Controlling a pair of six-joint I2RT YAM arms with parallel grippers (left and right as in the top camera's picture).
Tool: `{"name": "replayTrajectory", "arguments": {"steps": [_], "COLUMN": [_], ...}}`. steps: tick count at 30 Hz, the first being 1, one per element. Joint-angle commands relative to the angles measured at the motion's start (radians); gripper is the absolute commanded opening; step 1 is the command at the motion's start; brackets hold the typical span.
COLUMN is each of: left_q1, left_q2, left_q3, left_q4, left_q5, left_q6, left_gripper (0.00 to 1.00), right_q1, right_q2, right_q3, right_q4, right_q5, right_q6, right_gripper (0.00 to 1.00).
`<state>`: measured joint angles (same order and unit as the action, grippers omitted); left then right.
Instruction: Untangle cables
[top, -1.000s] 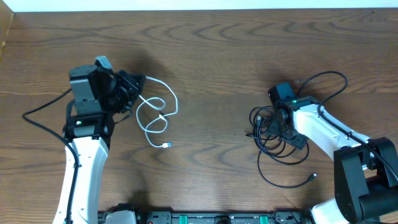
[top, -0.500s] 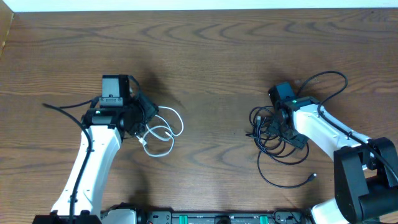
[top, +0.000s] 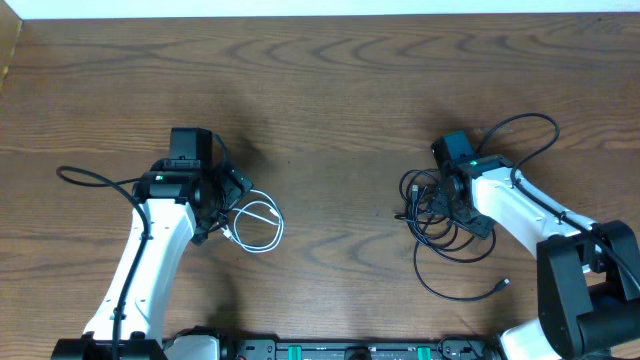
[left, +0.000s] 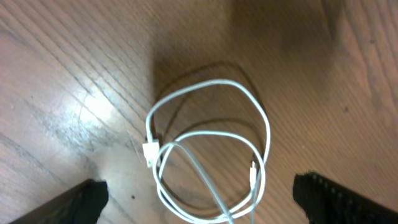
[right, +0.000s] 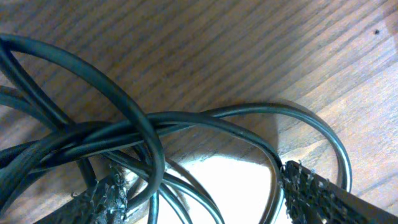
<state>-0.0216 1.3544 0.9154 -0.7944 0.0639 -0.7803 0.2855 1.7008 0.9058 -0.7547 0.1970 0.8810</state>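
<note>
The white cable (top: 278, 225) lies loosely coiled on the table left of centre, one plug tucked inside the coil. My left gripper (top: 230, 207) is at the coil's left edge. In the left wrist view it is open (left: 211, 208), its fingers far apart on either side of the white cable (left: 219, 81) and touching none of it. The black cables (top: 447, 228) form a tangled heap on the right, with one plug end (top: 503, 284) trailing toward the front. My right gripper (top: 437, 203) sits in that heap, open (right: 205, 199), with several black strands (right: 186, 118) crossing between its fingers.
Thicker black wires run along both arms, one looping out to the left (top: 70, 172) and one behind the right arm (top: 548, 125). The table's back edge (top: 320, 14) is far off. The rail with the arm bases (top: 330, 350) lines the front.
My left gripper swung toward the front, lowered the white cable and opened, leaving it coiled on the table. The right arm and the black heap have not moved.
</note>
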Motion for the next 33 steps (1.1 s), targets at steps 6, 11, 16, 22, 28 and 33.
{"name": "replayTrajectory", "arguments": {"steps": [6,11,16,22,28,33], "left_q1": [-0.003,-0.003,-0.043,-0.14,-0.203,-0.203], "left_q2": [0.006,0.006,0.006,0.049,0.163,0.251], "left_q3": [0.022,0.022,0.02,0.015,0.015,0.015], "left_q4": [-0.017,-0.028,-0.027,0.014,0.138,0.147], "left_q5": [0.092,0.274,0.308,0.185,0.073,0.068], "left_q6": [0.052,-0.257,-0.455,-0.72,-0.723,-0.726], "left_gripper": [1.0,0.99,0.99,1.0,0.9,0.86], "right_q1": [-0.009,-0.009,-0.009,-0.009,-0.009,-0.009], "right_q2": [0.026,0.026,0.026,0.026,0.026,0.026], "right_q3": [-0.023,-0.023,-0.023,-0.023,-0.023,-0.023], "right_q4": [0.011,0.022,0.025,0.031,0.029,0.029], "right_q5": [0.01,0.01,0.01,0.01,0.01,0.01], "right_q6": [0.0,0.0,0.0,0.0,-0.034,-0.076], "right_gripper": [0.79,0.8,0.8,0.8,0.8,0.8]}}
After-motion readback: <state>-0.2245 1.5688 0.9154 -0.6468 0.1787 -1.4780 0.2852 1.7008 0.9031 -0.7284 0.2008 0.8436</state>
